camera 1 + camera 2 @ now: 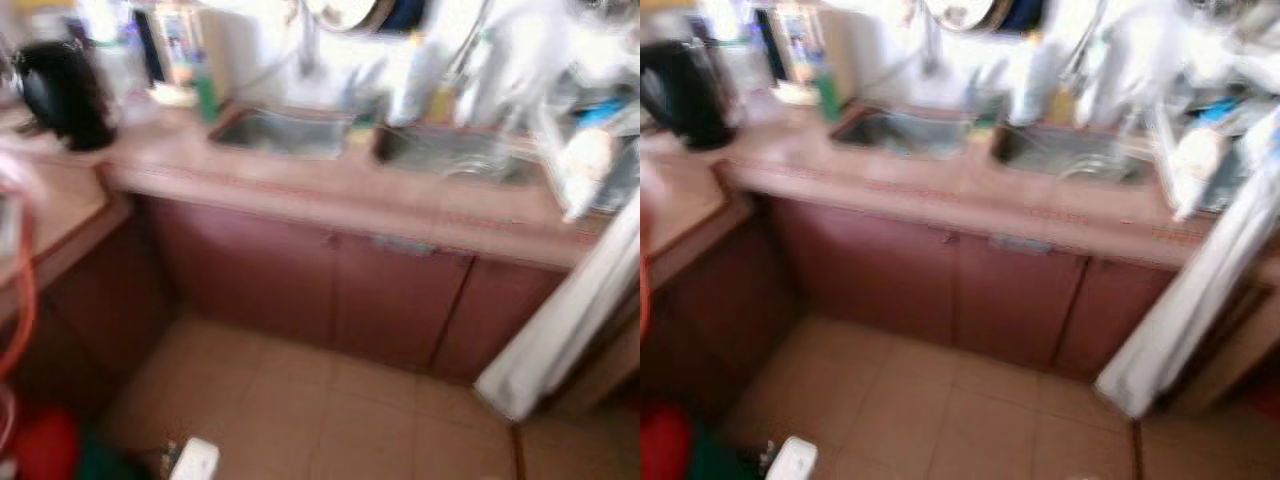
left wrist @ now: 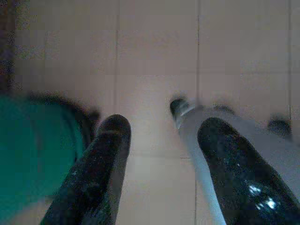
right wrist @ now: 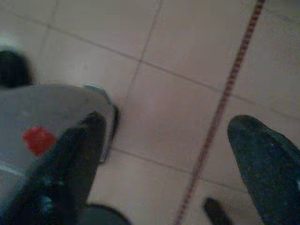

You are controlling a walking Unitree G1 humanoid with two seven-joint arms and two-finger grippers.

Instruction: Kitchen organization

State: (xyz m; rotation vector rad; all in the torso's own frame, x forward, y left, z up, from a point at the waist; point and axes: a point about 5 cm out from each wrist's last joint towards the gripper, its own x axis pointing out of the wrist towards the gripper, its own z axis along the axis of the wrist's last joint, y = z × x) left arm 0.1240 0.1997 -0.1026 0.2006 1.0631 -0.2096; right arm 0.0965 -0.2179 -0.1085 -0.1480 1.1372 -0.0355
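We hang both arms over the tiled floor (image 3: 187,70), left gripper (image 2: 159,140) and right gripper (image 3: 171,140) spread apart, empty. The double sink (image 1: 285,132) sits upper centre. Blurred walking risks clipping the cabinet doors (image 1: 330,290).

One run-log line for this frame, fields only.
phase: approaching sink counter, view blurred | left gripper: open, idle over floor | right gripper: open, idle over floor | kettle: on counter

My head views are smeared with motion blur; the clutter behind the sink (image 1: 285,133) on the surface (image 1: 330,190) is unreadable. A red object (image 1: 42,445) is cut off at the frame's corner. A white cloth (image 1: 570,310) hides the cabinet end.
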